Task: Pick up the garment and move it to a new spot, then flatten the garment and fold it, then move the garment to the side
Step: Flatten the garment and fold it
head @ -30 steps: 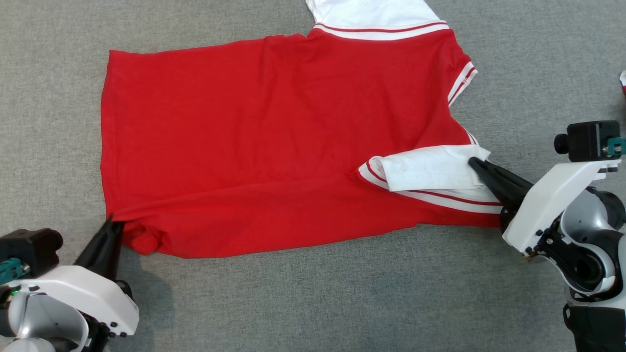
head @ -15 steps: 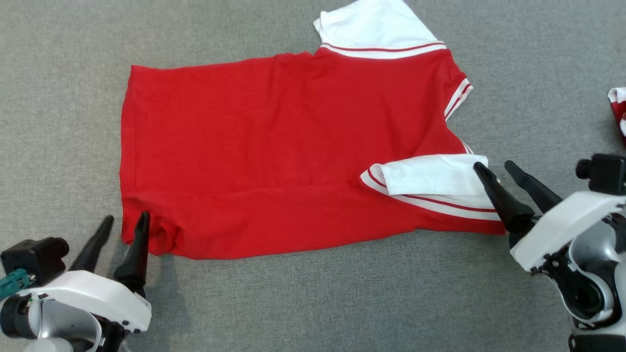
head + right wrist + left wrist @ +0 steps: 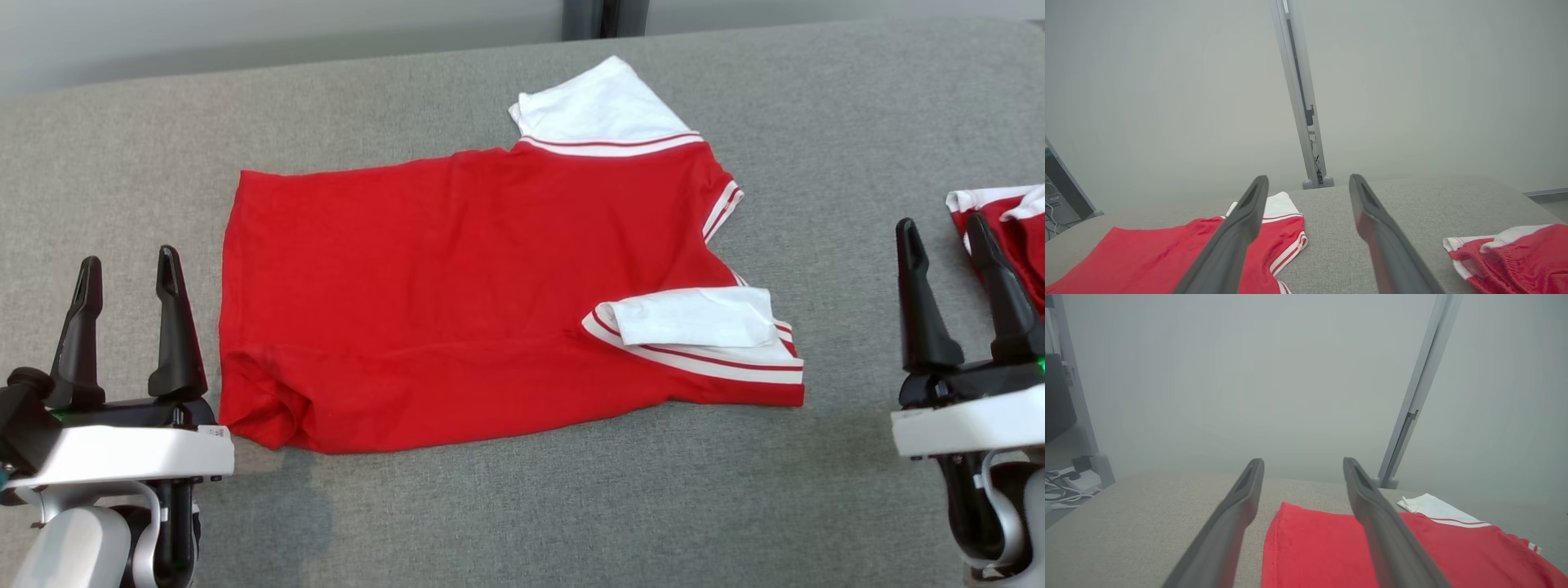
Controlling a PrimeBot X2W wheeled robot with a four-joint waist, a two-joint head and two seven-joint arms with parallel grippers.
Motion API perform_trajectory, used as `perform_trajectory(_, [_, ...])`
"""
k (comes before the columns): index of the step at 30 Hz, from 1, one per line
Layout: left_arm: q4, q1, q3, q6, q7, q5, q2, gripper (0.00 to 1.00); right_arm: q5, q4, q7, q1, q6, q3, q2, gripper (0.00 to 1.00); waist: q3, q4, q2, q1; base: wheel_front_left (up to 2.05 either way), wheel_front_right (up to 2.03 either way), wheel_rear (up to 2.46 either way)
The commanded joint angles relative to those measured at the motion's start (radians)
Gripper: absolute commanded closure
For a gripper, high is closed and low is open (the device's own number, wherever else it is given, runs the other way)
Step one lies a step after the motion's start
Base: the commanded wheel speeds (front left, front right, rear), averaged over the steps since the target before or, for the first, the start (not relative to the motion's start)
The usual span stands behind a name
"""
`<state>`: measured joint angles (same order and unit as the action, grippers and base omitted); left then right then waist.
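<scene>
Empty, wide-open left end effector and right end effector flank the garment lengthwise; left seemingly nearer it.

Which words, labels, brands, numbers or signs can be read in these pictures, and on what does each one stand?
No text can be read.
red and white garment: plain cloth and stripes, no print in view.
second red garment, at the right: no print in view.
left gripper and right gripper: no readable marking.
small patch on the left gripper's white mount, perhaps a sticker: too small to read.
</scene>
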<state>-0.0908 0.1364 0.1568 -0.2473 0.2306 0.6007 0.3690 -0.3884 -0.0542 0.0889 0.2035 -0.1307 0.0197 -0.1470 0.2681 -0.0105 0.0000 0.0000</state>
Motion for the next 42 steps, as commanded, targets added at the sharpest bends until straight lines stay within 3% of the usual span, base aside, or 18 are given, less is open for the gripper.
perform_trajectory(1, [0.008,0.015,-0.003,-0.002,0.008,-0.013,0.001,0.00,0.016,0.004,0.022,-0.010,0.000,-0.005,-0.006,0.00,-0.013,-0.004,0.0000,0.0000,0.00,0.00,0.00])
perform_trajectory(8, [0.065,-0.027,0.004,0.012,0.032,-0.094,-0.022,0.00,0.103,0.053,0.136,-0.053,0.000,-0.043,-0.007,0.00,-0.056,-0.013,0.0000,0.0000,0.00,0.00,0.00])
perform_trajectory(24, [0.103,-0.039,0.000,0.048,0.035,-0.147,-0.048,0.00,0.108,0.098,0.155,-0.059,0.000,-0.046,-0.008,0.00,-0.060,0.004,0.0000,0.0000,0.00,0.00,0.00])
perform_trajectory(31, [0.190,-0.041,0.042,0.088,0.025,-0.131,-0.066,0.00,0.109,0.144,0.121,-0.082,0.000,-0.068,-0.007,0.00,-0.037,0.018,0.0000,0.0000,0.00,0.00,0.00])
perform_trajectory(42, [0.456,-0.022,0.107,0.191,0.029,-0.100,-0.114,0.00,0.078,0.294,0.102,-0.095,0.000,-0.122,0.009,0.00,0.027,0.028,0.0000,0.0000,0.00,0.00,0.00])
